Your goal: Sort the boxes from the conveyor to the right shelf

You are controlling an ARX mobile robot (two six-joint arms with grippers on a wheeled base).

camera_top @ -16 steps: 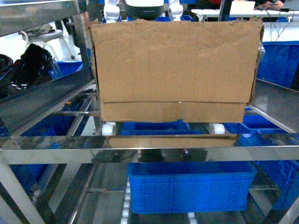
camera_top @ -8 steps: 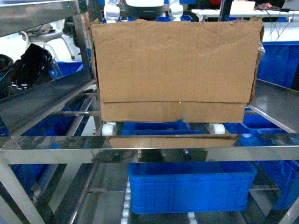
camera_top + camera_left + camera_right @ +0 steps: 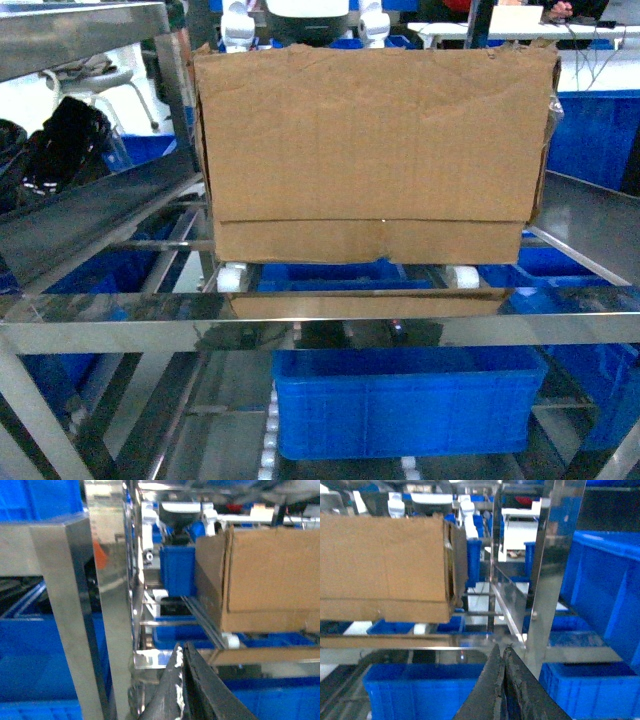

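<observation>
Squarely ahead of us, the cardboard box (image 3: 375, 150) sits on the white rollers (image 3: 232, 276) of the steel conveyor (image 3: 320, 330), its long brown side facing our head camera and its torn top edge uppermost. We judge it rests there because the sloping roller tracks carry it, not because we hold it: neither pincer touches the cardboard in any view.

Our left pincer (image 3: 181, 680) shows at the bottom of its wrist view with its dark fingers pressed together and nothing between them. The box lies up and to the right of it, beyond the conveyor's front bar, well apart. A thick steel post (image 3: 75, 615) stands to its left.

Our right pincer (image 3: 501, 680) is likewise closed and empty. From it, the box (image 3: 385, 565) lies up and to the left, its near corner just past the front bar; a steel upright (image 3: 555, 570) rises just to the right.

Blue crates (image 3: 405, 400) fill the level below and the spaces to both sides. The conveyor is in sight in these pictures.

We judge the box still waiting on the conveyor, with both arms hanging low and clear of the frame, so the picking step looks not yet begun.
</observation>
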